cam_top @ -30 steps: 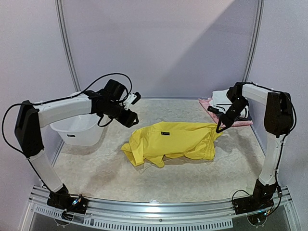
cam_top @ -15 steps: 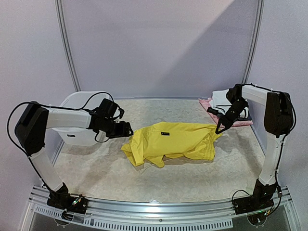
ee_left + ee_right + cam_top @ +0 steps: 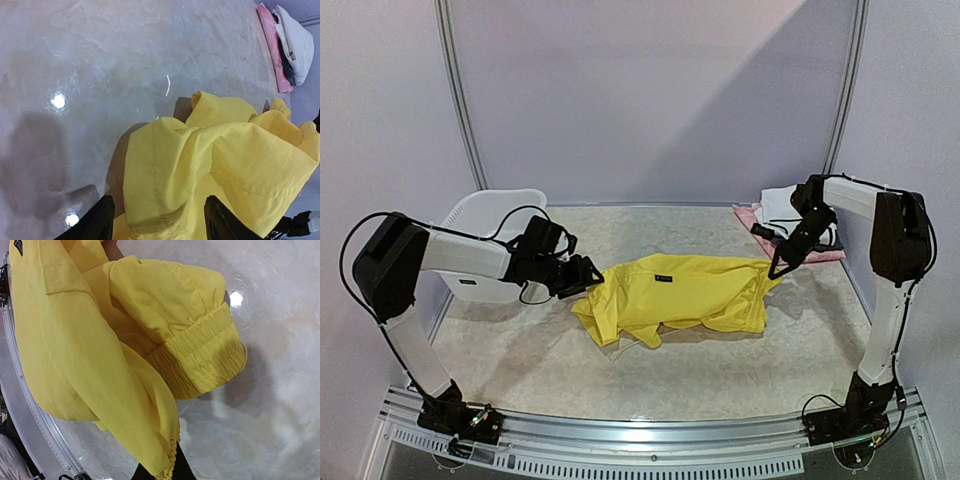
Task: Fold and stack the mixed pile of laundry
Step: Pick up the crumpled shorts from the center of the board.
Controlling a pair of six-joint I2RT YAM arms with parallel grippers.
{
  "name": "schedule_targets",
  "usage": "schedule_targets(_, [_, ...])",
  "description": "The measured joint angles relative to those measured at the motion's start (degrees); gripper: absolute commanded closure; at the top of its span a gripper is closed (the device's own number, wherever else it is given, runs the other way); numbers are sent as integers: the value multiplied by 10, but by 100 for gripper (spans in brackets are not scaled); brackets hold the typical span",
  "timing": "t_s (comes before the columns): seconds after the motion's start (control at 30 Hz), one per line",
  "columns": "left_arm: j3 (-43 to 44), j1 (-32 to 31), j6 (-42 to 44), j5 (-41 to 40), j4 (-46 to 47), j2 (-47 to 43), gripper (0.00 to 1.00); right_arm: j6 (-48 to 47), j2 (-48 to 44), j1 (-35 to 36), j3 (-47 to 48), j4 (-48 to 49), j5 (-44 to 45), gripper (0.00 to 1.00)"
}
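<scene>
A pale marbled table (image 3: pixel 720 370) is seen across the lower half of the top view. Yellow shorts (image 3: pixel 690 295) are spread crumpled over its centre, reaching from left of centre to right of centre. A white basket (image 3: pixel 485 212) is set at the table's left edge, partly hidden by the left arm. A stack of pink and white cloth (image 3: pixel 782 207) is placed in the upper right corner, apart from the shorts. The left gripper (image 3: pixel 590 272) is held low at the shorts' left end, its fingers (image 3: pixel 102 222) parted with yellow cloth between them. The right gripper (image 3: pixel 776 268) is clamped on a gathered edge at the shorts' right end. A small black label (image 3: pixel 663 277) is shown on the shorts' upper part.
</scene>
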Motion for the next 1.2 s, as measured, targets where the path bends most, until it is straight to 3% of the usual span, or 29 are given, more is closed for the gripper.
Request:
schedule_targets(0.17, [-12, 0, -24, 17, 38, 0, 43, 0, 0, 0, 0, 0, 0, 100])
schedule_targets(0.3, [-14, 0, -38, 31, 56, 2, 39, 0, 0, 0, 0, 0, 0, 100])
schedule_targets(0.53, [-14, 0, -50, 33, 27, 3, 38, 0, 0, 0, 0, 0, 0, 100])
schedule_targets(0.8, [-24, 0, -61, 38, 9, -14, 53, 0, 0, 0, 0, -1, 0, 100])
schedule_targets(1.0, [-31, 0, -76, 51, 45, -13, 58, 0, 0, 0, 0, -1, 0, 100])
schedule_targets(1.2, [-36, 0, -89, 58, 74, -3, 77, 0, -3, 0, 0, -1, 0, 100])
